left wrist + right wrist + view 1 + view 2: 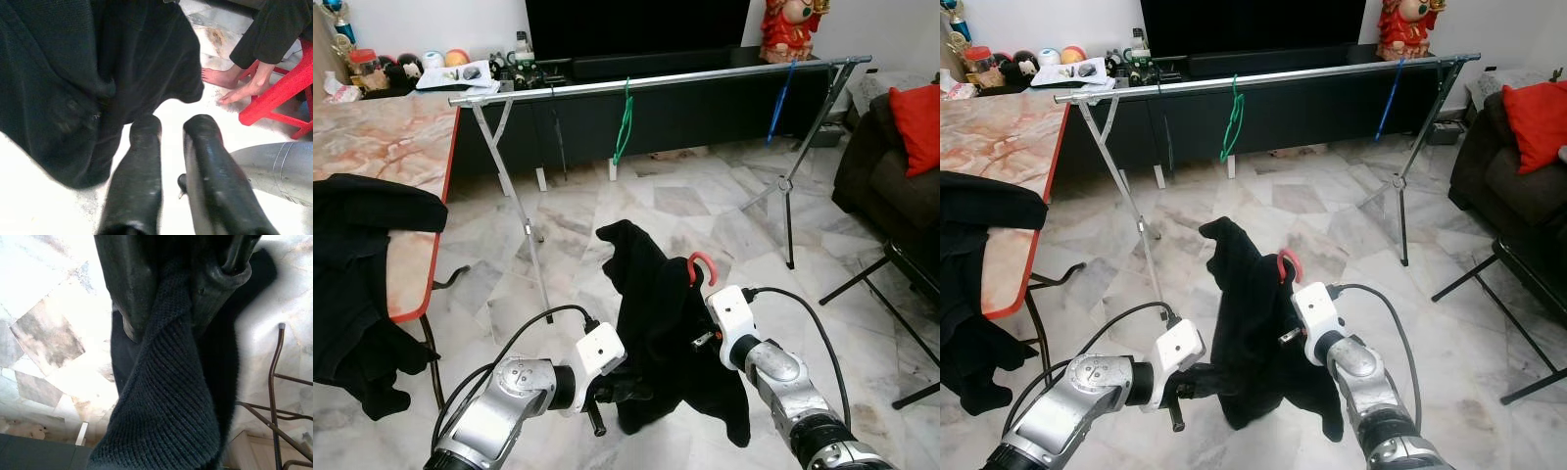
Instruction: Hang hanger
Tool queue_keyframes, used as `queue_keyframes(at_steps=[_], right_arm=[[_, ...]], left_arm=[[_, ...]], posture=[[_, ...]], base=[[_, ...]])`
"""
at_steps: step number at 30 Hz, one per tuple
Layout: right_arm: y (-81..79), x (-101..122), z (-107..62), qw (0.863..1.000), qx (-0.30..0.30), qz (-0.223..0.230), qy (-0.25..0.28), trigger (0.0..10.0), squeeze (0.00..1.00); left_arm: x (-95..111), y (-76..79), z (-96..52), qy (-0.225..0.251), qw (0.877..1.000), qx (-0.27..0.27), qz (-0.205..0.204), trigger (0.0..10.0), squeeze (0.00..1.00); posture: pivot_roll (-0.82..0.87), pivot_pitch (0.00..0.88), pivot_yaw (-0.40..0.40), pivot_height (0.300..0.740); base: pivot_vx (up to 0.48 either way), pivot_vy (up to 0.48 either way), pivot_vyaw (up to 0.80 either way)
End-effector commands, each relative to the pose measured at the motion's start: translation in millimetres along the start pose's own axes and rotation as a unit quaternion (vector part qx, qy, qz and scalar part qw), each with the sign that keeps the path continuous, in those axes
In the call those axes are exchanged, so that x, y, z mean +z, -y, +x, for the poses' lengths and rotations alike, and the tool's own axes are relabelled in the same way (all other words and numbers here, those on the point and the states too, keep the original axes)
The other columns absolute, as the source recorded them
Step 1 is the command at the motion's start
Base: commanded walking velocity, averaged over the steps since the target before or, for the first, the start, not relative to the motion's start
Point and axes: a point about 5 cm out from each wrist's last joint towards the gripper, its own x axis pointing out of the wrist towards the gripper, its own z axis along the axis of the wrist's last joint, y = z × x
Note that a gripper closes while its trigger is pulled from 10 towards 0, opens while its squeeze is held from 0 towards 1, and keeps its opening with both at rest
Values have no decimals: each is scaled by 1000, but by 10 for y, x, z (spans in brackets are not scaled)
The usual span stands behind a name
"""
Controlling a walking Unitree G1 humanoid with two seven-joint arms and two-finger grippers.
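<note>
A black knit garment (656, 323) hangs on a red hanger whose hook (702, 262) sticks up above it, low over the marble floor. My right gripper (171, 313) is shut on the garment's ribbed fabric just under the hook. My left gripper (171, 122) sits at the garment's lower left edge, its fingers (139, 161) a narrow gap apart with nothing between them. A silver clothes rail (656, 81) spans the room behind, well above and beyond the held hanger. A green hanger (625, 122) and a blue hanger (780, 98) hang on it.
A marble-topped table (382, 147) with black clothes (352, 255) draped over its edge stands at the left. A dark sofa with a red cushion (915, 122) and black stand legs (891, 294) are at the right. A person's bare feet (220, 78) rest by a red stool (279, 93).
</note>
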Motion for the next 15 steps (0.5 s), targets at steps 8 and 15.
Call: queue_keyframes(at_steps=[8, 15], right_arm=[[-2, 104, 14, 999, 27, -27, 19, 10000, 0], [-71, -120, -126, 979, 153, -124, -43, 10000, 0]], left_arm=[[6, -38, -49, -3, 1000, 11, 5, 10000, 1000], [-17, -122, -174, -3, 1000, 23, 20, 10000, 0]], posture=[[59, 81, 31, 740], [59, 81, 31, 740]], base=[[0, 0, 0], [0, 0, 0]])
